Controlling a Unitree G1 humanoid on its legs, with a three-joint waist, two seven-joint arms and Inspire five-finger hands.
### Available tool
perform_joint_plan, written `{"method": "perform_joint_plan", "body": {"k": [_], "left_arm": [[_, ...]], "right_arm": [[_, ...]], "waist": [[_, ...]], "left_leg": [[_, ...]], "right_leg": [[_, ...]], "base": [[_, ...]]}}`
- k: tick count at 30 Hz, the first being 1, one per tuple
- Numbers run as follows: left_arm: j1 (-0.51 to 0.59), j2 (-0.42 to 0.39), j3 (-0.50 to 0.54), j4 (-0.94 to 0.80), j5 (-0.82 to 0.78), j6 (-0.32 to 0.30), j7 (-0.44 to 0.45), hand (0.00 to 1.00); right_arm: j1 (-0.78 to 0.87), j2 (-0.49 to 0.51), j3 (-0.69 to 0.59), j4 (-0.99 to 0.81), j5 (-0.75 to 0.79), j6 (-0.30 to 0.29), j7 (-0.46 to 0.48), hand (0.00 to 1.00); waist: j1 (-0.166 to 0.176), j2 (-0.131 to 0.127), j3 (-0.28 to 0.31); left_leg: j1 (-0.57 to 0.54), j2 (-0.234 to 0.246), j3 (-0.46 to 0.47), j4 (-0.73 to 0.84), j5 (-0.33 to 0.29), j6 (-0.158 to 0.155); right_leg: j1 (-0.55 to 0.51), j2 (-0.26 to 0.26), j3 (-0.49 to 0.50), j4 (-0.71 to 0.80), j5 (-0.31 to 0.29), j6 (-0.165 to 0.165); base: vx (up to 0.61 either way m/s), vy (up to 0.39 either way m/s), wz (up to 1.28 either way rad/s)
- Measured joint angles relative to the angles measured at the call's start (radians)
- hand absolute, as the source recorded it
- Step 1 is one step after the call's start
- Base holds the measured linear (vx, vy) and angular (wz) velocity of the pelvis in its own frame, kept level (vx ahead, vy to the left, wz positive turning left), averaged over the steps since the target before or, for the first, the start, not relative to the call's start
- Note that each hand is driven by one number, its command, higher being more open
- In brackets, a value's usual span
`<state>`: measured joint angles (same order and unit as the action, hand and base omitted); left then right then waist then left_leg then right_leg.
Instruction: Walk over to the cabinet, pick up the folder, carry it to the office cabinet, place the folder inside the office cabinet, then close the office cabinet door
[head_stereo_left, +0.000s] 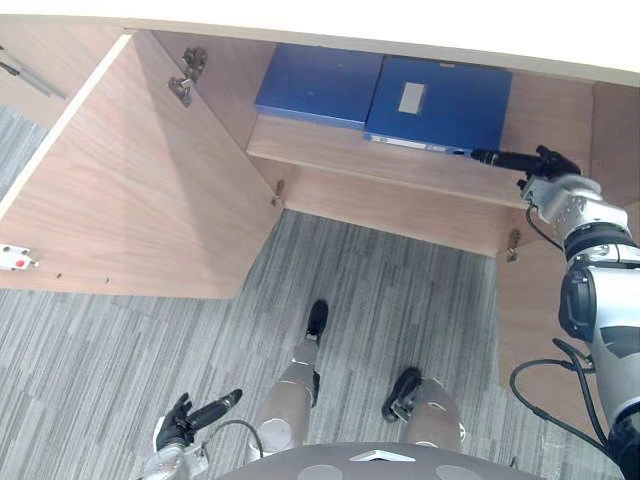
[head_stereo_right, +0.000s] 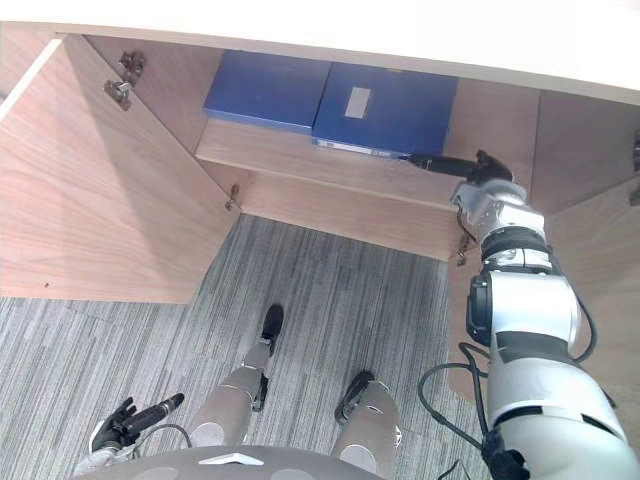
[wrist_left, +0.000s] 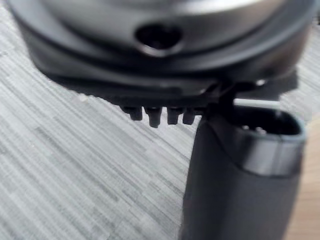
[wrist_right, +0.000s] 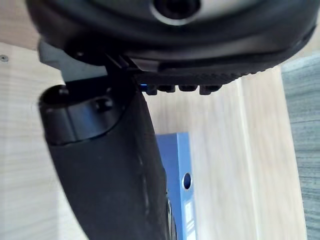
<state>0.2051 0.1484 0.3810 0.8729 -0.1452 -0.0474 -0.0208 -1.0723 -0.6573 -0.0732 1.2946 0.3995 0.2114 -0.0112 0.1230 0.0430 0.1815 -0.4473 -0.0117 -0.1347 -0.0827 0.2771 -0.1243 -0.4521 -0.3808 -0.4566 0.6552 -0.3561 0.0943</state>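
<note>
Two blue folders lie flat side by side on the shelf (head_stereo_left: 330, 150) of the open wooden cabinet. The right folder (head_stereo_left: 440, 105) bears a white label; its spine with a round hole shows in the right wrist view as the folder (wrist_right: 182, 175). My right hand (head_stereo_left: 522, 160) reaches in at shelf height with straight fingers, the tips touching the labelled folder's front right corner. It grips nothing. The plain left folder (head_stereo_left: 318, 85) rests against the labelled one. My left hand (head_stereo_left: 190, 418) hangs low at my left side over the carpet, fingers relaxed and empty.
The cabinet's left door (head_stereo_left: 130, 190) stands swung wide open towards me, and the right door (head_stereo_left: 535, 330) is open beside my right arm. A white top (head_stereo_left: 400, 25) overhangs the shelf. Grey striped carpet (head_stereo_left: 400, 300) covers the floor before the cabinet.
</note>
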Motion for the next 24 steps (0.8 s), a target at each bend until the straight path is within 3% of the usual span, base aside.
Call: {"method": "perform_joint_plan", "body": {"k": [6,13,16,19,24], "left_arm": [[0.0,0.003,0.002,-0.018,0.0,0.002,-0.014,1.0],[-0.014,-0.097,-0.005,0.003,0.0,-0.008,0.051,1.0],[-0.021,-0.131,-0.031,0.009,0.015,-0.02,0.08,1.0],[-0.046,-0.14,-0.051,0.032,0.039,-0.025,0.119,1.0],[-0.05,-0.144,-0.052,0.033,0.04,-0.04,0.153,1.0]], "right_arm": [[-0.001,0.0,-0.063,-0.058,-0.091,-0.001,0.001,1.0],[0.027,0.062,0.026,-0.415,-0.476,-0.022,-0.132,1.0],[0.097,0.073,0.058,-0.584,-0.622,-0.067,-0.191,1.0],[0.178,0.084,0.073,-0.655,-0.761,-0.071,-0.252,1.0],[0.32,0.169,0.114,-0.731,-0.832,-0.071,-0.305,1.0]], "waist": [[0.007,0.01,-0.006],[-0.005,0.017,-0.01],[-0.016,0.017,-0.01],[-0.019,0.016,-0.01],[-0.024,0.016,-0.011]], "left_leg": [[0.002,0.006,0.001,0.0,0.0,0.0],[0.02,0.027,0.038,0.0,-0.001,0.002],[0.023,0.028,0.049,0.0,-0.005,0.007],[0.028,0.028,0.053,0.0,-0.005,0.007],[0.072,0.043,0.065,0.0,-0.014,0.009]], "right_leg": [[0.0,0.006,0.001,-0.003,0.004,-0.002],[-0.001,0.035,0.039,-0.029,0.028,-0.006],[-0.007,0.036,0.05,-0.029,0.032,-0.007],[-0.004,0.036,0.055,-0.03,0.036,-0.006],[0.043,0.058,0.061,-0.059,0.044,-0.005]], "base": [[-0.03,-0.034,-0.02],[-0.04,-0.024,-0.19],[-0.04,-0.016,-0.1],[-0.02,-0.013,-0.04],[-0.02,-0.041,-0.12]]}}
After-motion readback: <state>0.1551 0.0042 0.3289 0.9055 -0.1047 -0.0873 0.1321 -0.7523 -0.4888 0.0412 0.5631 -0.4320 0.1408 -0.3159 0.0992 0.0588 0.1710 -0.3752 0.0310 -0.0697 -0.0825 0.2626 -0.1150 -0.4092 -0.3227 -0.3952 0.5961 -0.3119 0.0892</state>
